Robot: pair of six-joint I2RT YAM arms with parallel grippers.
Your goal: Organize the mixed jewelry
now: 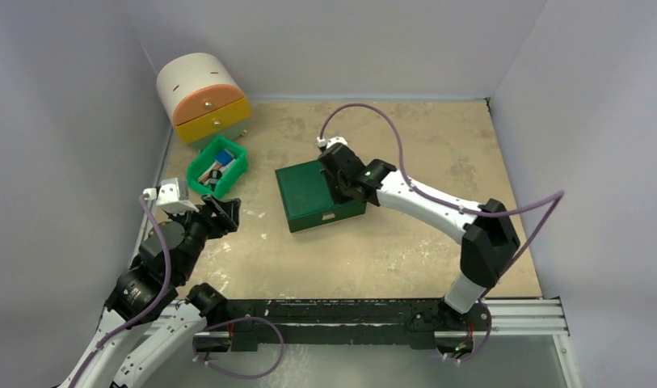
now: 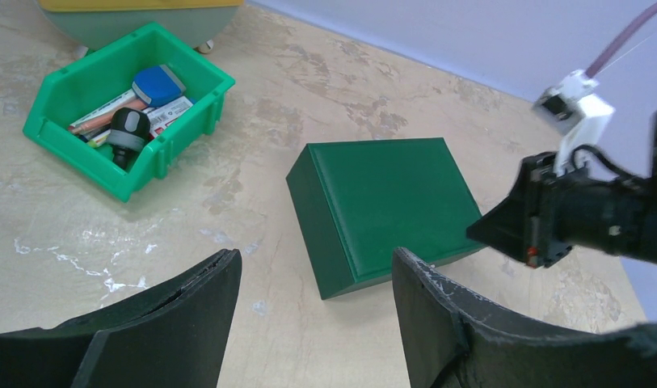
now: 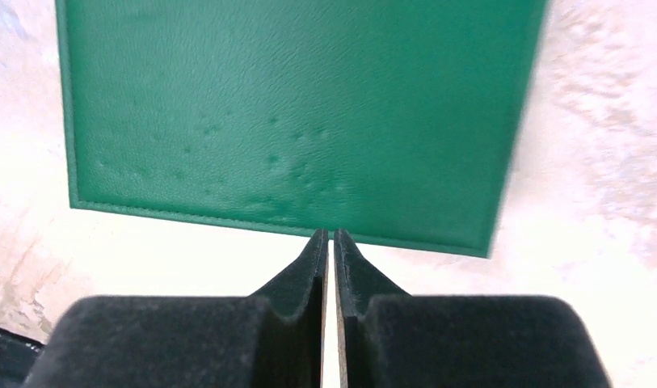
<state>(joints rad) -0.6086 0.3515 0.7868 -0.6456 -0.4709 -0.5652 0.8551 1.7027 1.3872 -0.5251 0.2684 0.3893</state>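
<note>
No jewelry shows in any view; it is probably shut inside the dark green, leather-grained square case (image 1: 309, 194) at the table's centre. The right gripper (image 3: 329, 239) has its fingers pressed together on nothing, with the tips over the case's 6 o'clock edge. The left gripper (image 2: 315, 259) hangs spread wide and empty at the case's 9 o'clock, apart from it.

The case looks stiff and fairly light, likely to slide if pushed, so its lid seam is the place to pry while the other arm steadies it. The pieces inside would be tiny, hard and slippery, and call for a fine tip pinch.

A green plastic bin (image 1: 194, 171) sits at 10 o'clock.
</note>
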